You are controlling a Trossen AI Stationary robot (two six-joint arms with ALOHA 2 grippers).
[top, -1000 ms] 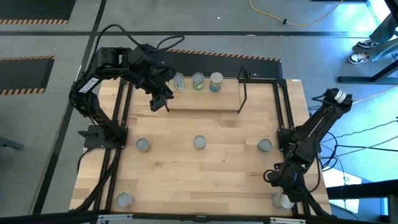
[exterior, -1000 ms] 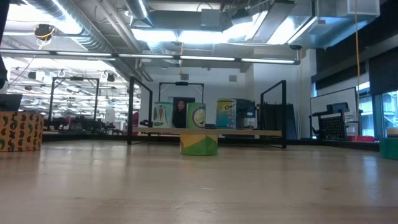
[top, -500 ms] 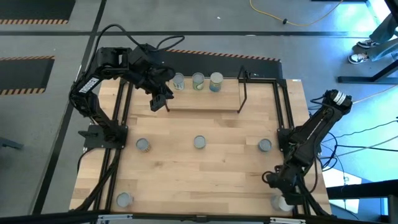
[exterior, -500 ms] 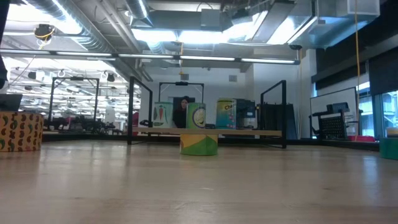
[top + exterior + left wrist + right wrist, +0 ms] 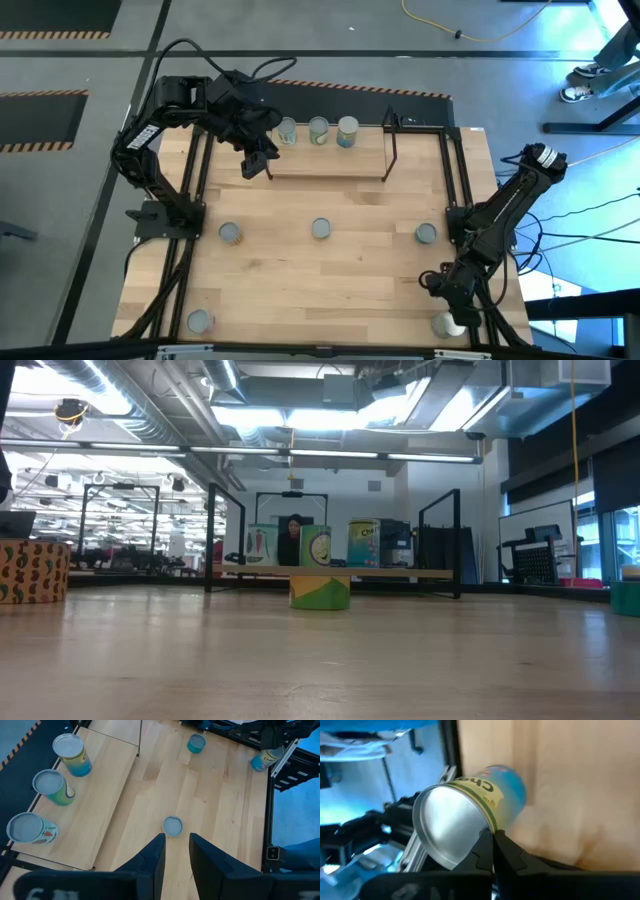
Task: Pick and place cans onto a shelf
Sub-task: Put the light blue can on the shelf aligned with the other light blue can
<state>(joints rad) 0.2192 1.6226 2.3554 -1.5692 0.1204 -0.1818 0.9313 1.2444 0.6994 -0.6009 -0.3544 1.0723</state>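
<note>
Cans are the count that matters: in the high view three (image 5: 318, 131) stand in a row on the shelf (image 5: 330, 165) at the far side, while five wait on the surface (image 5: 330, 275) — three in a middle line (image 5: 320, 229), one at the near left corner (image 5: 200, 321), one at the near right corner (image 5: 447, 324). The left pincer (image 5: 257, 163) hovers by the shelf's left end; the right pincer (image 5: 445, 300) grips the corner can.

The low view shows three cans on the shelf board and a green one (image 5: 320, 591) in front.

The left wrist view shows its fingers (image 5: 152, 857) slightly spread, holding nothing.

The right wrist view shows its fingertips (image 5: 492, 851) pressed together on the blue can's (image 5: 470, 812) rim — gripping it. By my reckoning, three placed, five left.
</note>
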